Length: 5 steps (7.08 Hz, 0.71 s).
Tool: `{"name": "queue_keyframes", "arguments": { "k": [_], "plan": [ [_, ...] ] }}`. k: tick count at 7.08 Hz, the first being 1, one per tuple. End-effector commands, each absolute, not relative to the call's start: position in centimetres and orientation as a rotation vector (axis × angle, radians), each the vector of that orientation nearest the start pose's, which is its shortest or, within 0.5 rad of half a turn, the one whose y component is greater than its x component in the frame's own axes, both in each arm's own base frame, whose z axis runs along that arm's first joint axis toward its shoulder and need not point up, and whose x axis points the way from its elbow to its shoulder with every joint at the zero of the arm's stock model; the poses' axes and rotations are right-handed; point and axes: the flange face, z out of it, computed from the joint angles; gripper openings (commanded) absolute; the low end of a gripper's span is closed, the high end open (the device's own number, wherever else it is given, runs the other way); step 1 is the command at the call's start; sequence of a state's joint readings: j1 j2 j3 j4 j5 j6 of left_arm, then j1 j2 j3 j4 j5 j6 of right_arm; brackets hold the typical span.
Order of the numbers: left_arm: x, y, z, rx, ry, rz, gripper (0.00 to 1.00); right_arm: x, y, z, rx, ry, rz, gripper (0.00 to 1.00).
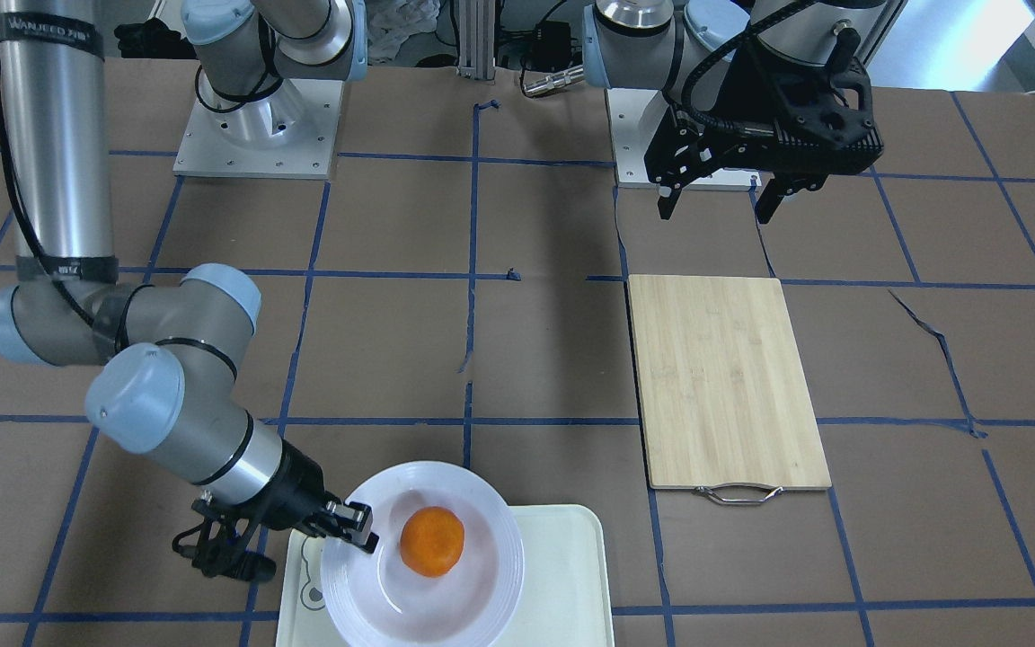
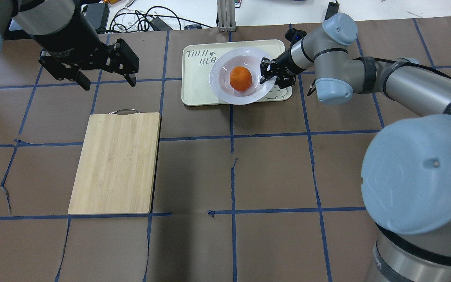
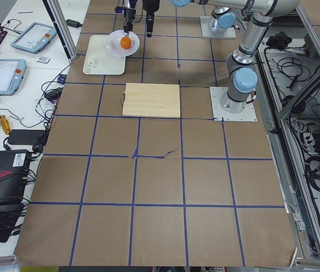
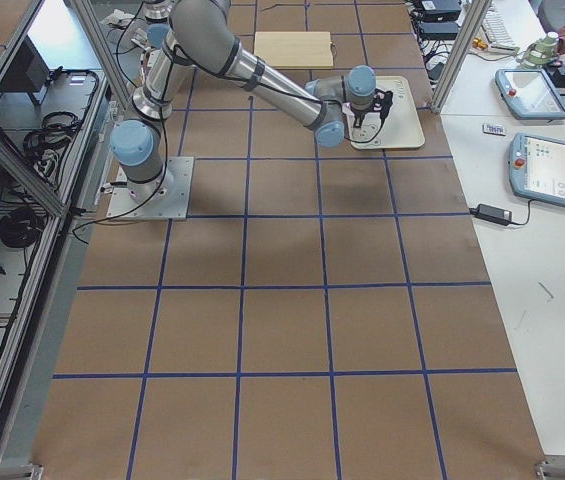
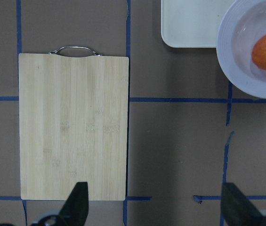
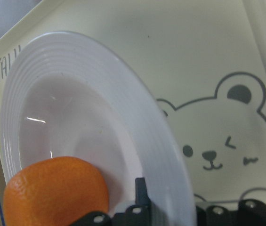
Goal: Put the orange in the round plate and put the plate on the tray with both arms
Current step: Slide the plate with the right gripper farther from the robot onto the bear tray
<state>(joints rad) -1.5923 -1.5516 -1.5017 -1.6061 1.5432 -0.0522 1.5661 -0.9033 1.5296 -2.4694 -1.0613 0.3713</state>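
Right arm (image 2: 335, 70) jaws are gripping the round plate (image 6: 137, 117) by its rim over the tray (image 6: 194, 52), with the orange (image 6: 52, 193) sitting in the plate's sunken centre.

The right wrist view is most closely showing the glossy white rim's concentric ridges, the fruit's faintly dimpled skin and a grey line-drawn bear face (image 6: 217, 150) on the smooth, pale cream tray. The overhead view is adding dark lettering (image 2: 200, 56) at the tray's other end and the plate overhanging the tray's near edge; whether it is resting there or hanging just above is hard to tell. The left arm (image 2: 57, 27) is hovering well apart, its jaws spread wide and holding nothing, above the brown worktop (image 2: 272, 172) near the rectangular bamboo cutting board (image 5: 74, 127) with its thin metal handle (image 5: 74, 49). The left wrist view is showing the board's grain most clearly.
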Motion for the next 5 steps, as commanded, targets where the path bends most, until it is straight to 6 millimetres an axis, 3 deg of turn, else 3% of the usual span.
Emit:
{"name": "queue_keyframes", "arguments": {
  "k": [1,3,4,5],
  "plan": [
    [-14.6,-48.5,52.7,-0.047,3.170,-0.081,1.00,18.3,-74.4,20.2,0.443,2.531,-0.254,0.00],
    [-14.6,-48.4,52.8,-0.047,3.170,-0.083,1.00,18.3,-74.3,20.2,0.471,2.526,-0.246,0.00],
    [-14.6,-48.5,52.7,-0.047,3.170,-0.081,1.00,18.3,-73.9,18.9,0.478,2.531,-0.214,0.54],
    [-14.6,-48.5,52.7,-0.047,3.170,-0.081,1.00,18.3,-73.8,18.6,0.499,2.527,-0.204,0.85]
  ]
}}
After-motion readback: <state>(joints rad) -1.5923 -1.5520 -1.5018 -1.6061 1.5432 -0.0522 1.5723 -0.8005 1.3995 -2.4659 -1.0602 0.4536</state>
